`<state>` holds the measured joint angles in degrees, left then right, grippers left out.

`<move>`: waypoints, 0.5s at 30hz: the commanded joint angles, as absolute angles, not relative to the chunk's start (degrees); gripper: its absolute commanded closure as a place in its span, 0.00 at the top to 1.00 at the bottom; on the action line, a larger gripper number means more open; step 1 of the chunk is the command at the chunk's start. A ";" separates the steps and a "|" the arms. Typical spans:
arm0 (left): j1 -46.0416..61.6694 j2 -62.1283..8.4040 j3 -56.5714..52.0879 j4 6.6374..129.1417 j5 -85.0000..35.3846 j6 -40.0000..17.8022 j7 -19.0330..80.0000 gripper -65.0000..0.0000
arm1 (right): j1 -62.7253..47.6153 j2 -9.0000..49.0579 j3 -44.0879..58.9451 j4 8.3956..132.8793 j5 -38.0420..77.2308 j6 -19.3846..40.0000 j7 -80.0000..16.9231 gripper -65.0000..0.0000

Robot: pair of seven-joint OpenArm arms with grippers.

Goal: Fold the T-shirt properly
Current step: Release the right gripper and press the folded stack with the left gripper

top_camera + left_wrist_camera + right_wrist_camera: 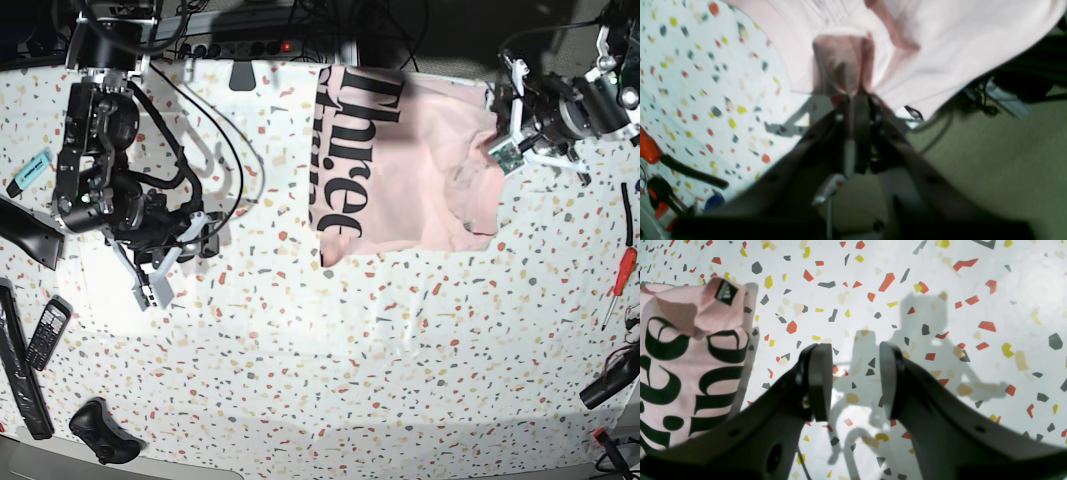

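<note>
**A:** Where's your T-shirt (405, 160) sitting?

**B:** At the far edge of the speckled table (330, 360), right of centre in the base view. The lettered panel lies face up on that view's left, and the plain pink part spreads toward your left gripper (497, 118). Part of the cloth hangs over the table's edge in the left wrist view.

**A:** Has the left one got hold of it?

**B:** Its fingers (860, 110) stand close together with a bunched fold of pink cloth (840, 63) right at their tips — the picture is blurred, so you can't tell whether they pinch it or merely touch it.

**A:** And your right gripper (855, 380)?

**B:** Jaws parted with bare tabletop between the pads — nothing held. It hangs well apart from the shirt, though the right wrist view catches the lettered edge and a small black label (726, 292) on a turned-up corner.

**A:** What's lying around you?

**B:** Cables (215, 130) trail by the right arm. A phone (47, 332) and a black controller (100, 432) lie near that corner. A red-handled screwdriver (620, 282) lies at the opposite side, and a long black strip (250, 45) lies at the table's left edge in the base view.
</note>
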<state>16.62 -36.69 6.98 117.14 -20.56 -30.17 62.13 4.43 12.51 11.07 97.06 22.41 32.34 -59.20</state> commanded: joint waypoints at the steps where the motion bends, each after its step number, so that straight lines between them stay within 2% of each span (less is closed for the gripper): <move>1: 16.19 -37.50 6.70 118.10 -20.27 -29.85 63.11 0.34 | 5.56 12.99 11.25 98.08 23.11 32.47 -58.11 0.35; 2: 16.14 -37.50 6.70 118.10 -18.98 -28.67 64.60 0.38 | 5.56 12.99 11.25 98.08 23.11 32.49 -58.13 0.35; 5: 16.03 -37.52 6.70 118.10 -10.17 -23.44 67.94 0.38 | 5.56 12.97 11.25 98.08 23.14 32.49 -58.11 0.35; 7: 16.03 -37.52 6.70 118.13 -4.16 -16.69 66.50 0.38 | 5.61 12.97 11.25 98.08 23.70 32.49 -58.11 0.35; 9: 16.19 -37.47 6.70 118.13 -3.31 -11.35 61.14 0.37 | 5.58 12.97 11.25 98.08 26.44 32.51 -58.15 0.35; 12: 16.19 -36.84 6.70 118.19 -8.88 -10.26 55.07 0.27 | 5.72 12.84 11.22 98.08 30.15 32.56 -58.59 0.33; 15: 16.21 -35.16 6.70 118.19 -16.49 -12.97 53.28 0.11 | 5.96 12.84 11.16 98.08 33.91 32.62 -58.50 0.22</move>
